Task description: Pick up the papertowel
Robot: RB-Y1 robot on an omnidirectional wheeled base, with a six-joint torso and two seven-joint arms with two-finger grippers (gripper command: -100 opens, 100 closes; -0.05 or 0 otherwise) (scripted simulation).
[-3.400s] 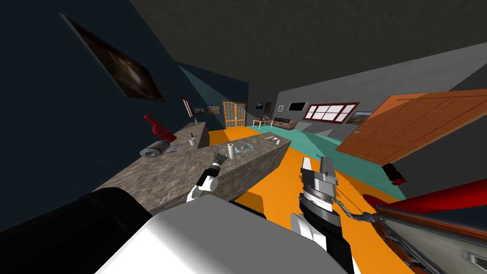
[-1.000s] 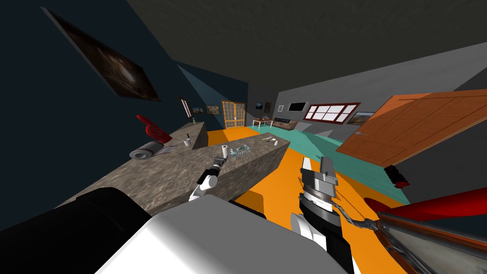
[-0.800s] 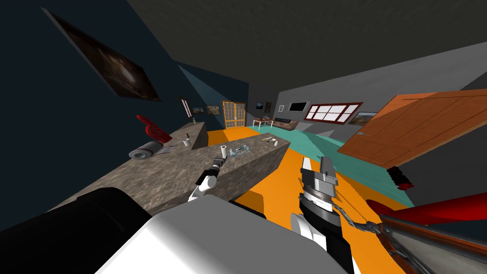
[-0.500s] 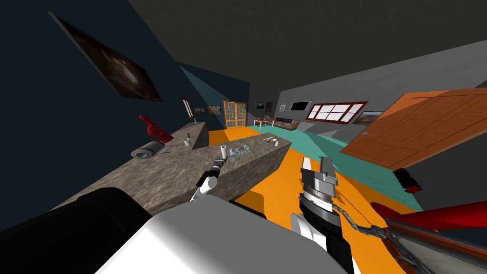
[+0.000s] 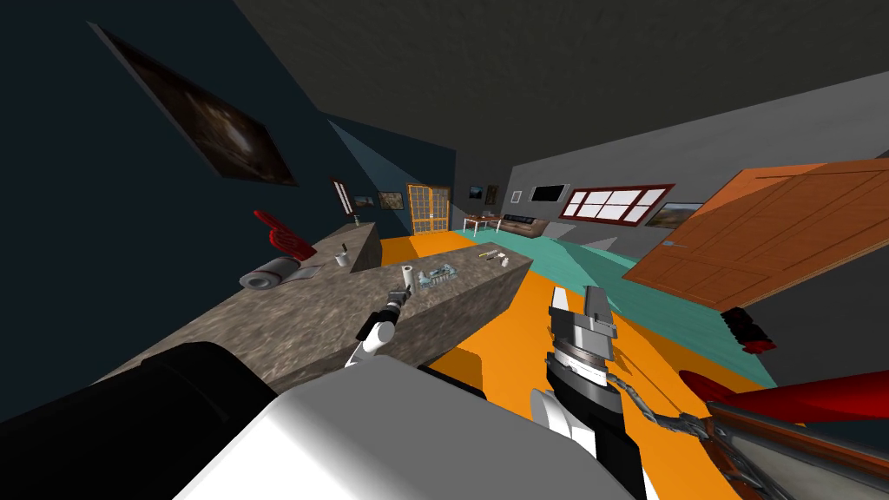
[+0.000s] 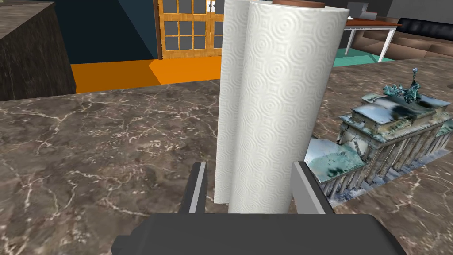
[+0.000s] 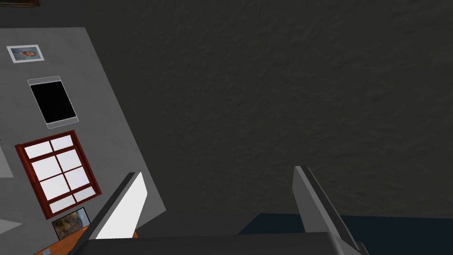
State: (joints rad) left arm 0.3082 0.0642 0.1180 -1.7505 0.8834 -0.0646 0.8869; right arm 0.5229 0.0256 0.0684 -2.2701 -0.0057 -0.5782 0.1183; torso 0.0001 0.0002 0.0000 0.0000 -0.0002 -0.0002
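Note:
A white papertowel roll [image 6: 274, 110] stands upright on the brown marbled counter [image 6: 110, 141]. My left gripper [image 6: 250, 166] reaches low across the counter and has the roll's base between its fingers. They stand much closer together than open ones; one finger lies against the roll, the other a sliver off it. In the head view the papertowel [image 5: 406, 276] rises just beyond my left gripper [image 5: 400, 293], near the counter's front edge. My right gripper [image 5: 577, 299] is held up over the orange floor, open and empty, as the right wrist view [image 7: 216, 172] also shows.
A small model building [image 6: 380, 133] sits close beside the roll on the right finger's side. Farther back on the counter [image 5: 304, 321] lie a grey roll [image 5: 265, 276] and a cup [image 5: 343, 258]. A closed orange door [image 5: 773, 234] stands at the right.
My left hand has crept forward along the counter until its fingers flank the roll's base. My head view has shifted a little. The right arm is still.

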